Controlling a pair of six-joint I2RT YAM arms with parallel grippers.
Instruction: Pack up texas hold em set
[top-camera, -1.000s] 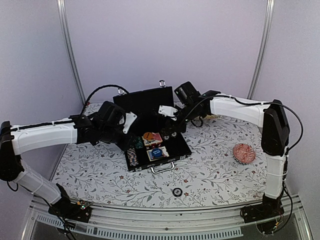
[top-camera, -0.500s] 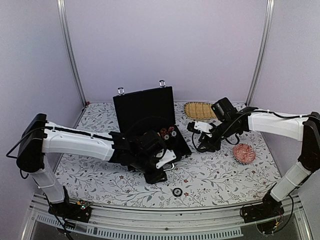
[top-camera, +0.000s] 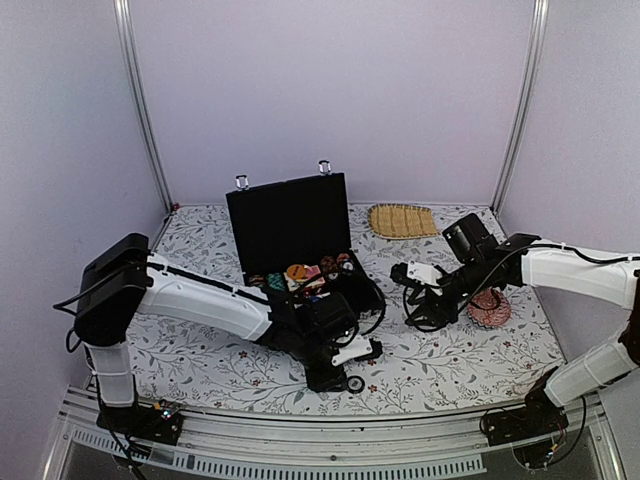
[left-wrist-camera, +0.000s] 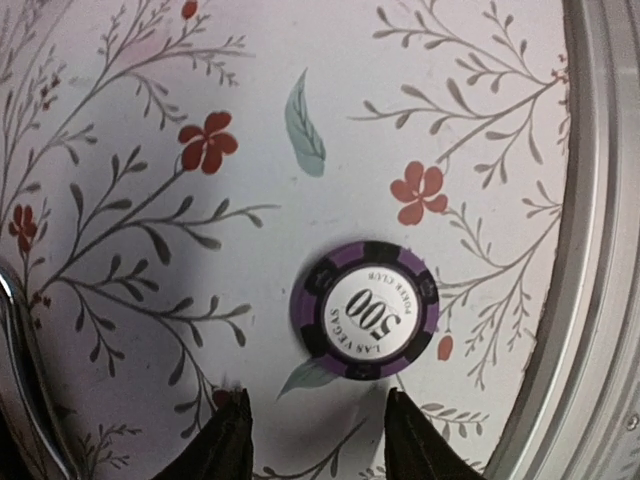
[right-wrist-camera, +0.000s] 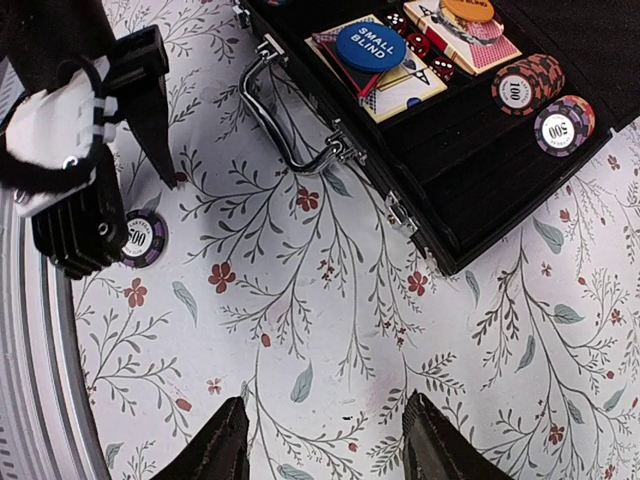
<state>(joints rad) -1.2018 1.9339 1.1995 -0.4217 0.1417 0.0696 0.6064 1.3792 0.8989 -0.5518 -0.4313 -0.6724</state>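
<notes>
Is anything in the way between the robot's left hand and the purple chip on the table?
No, nothing that I can see. The left hand hangs open right by the purple chip, and only bare flowered tablecloth shows between them.

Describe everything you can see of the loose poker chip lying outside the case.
The loose chip is a round, plastic-looking disc with a purple rim broken by black blocks and a white centre printed 500, POKER CLUB and LAS VEGAS. It lies flat, face up, on the floral table cover, close to the metal front rail and apart from the open case. The left tool hangs open just short of it. Nothing touches the chip.
</notes>
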